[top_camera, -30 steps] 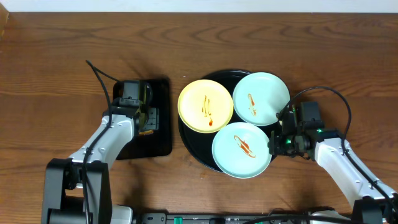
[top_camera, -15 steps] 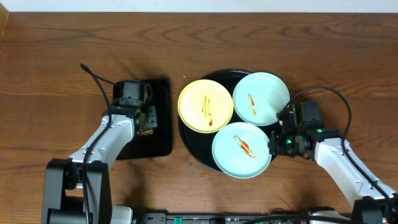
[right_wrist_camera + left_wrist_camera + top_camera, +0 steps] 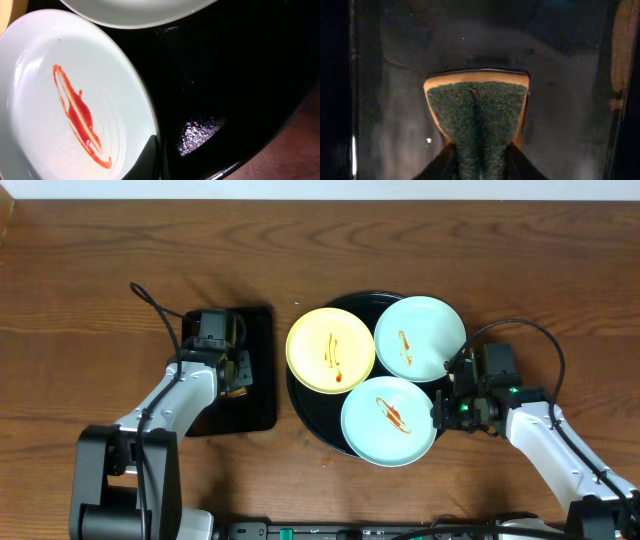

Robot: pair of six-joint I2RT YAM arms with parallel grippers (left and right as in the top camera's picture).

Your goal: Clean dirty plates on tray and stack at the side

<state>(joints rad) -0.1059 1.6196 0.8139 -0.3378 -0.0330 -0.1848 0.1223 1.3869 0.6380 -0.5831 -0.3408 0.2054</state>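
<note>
Three sauce-streaked plates lie on the round black tray (image 3: 312,416): a pale yellow plate (image 3: 330,350), a mint-blue plate (image 3: 420,338) at the back and another mint-blue plate (image 3: 389,421) in front. My right gripper (image 3: 440,412) is shut on the front plate's right rim. In the right wrist view, my right gripper (image 3: 156,160) has one finger lying on the plate (image 3: 45,100) beside its red streak. My left gripper (image 3: 235,368) hangs over the rectangular tray. In the left wrist view, my left gripper (image 3: 480,167) pinches a green-topped sponge (image 3: 477,115).
The smaller rectangular black tray (image 3: 255,395) sits left of the round tray and holds the sponge. Bare wooden table (image 3: 520,270) lies behind and to either side. The right wrist view shows the round tray's glossy floor (image 3: 240,75) and raised rim.
My left gripper's jaws have closed in on the sponge and the left arm's cable shifted slightly. The right arm and the plates have not moved.
</note>
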